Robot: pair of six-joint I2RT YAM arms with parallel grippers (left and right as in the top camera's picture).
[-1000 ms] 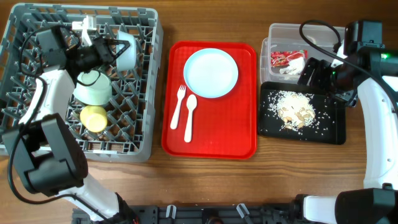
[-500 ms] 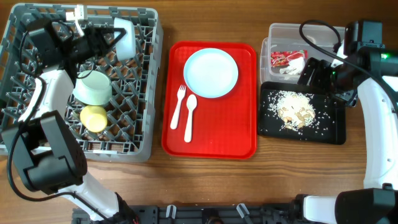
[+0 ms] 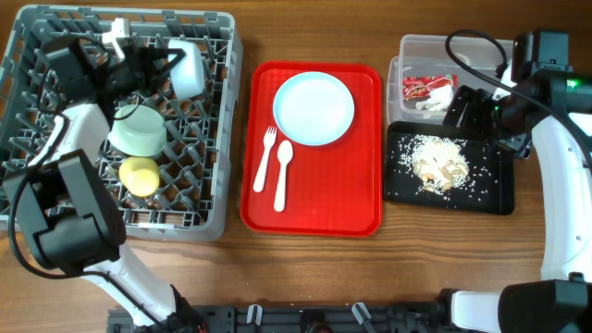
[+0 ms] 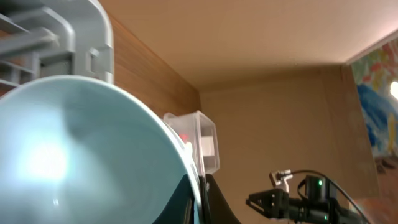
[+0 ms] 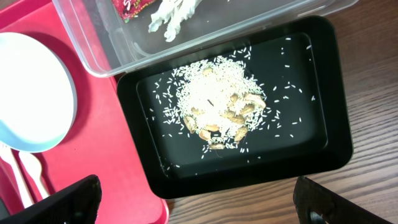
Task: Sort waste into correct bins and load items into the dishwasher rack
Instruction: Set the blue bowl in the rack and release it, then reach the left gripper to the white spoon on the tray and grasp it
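- Overhead: what's changed?
- The light blue bowl (image 3: 188, 70) has shifted slightly in the dishwasher rack (image 3: 208, 139). The left gripper (image 3: 159, 67) is still pinching its rim, so the bowl isn't seated yet.
- And the right gripper (image 3: 465, 109)?
- Spread wide, empty, by the black tray (image 3: 495, 190).

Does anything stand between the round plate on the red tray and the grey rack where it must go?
Nothing visible does. Between the plate and the rack there is only the rim of the red tray and bare table. Inside the rack, the left gripper holds the light blue bowl near its upper right part.
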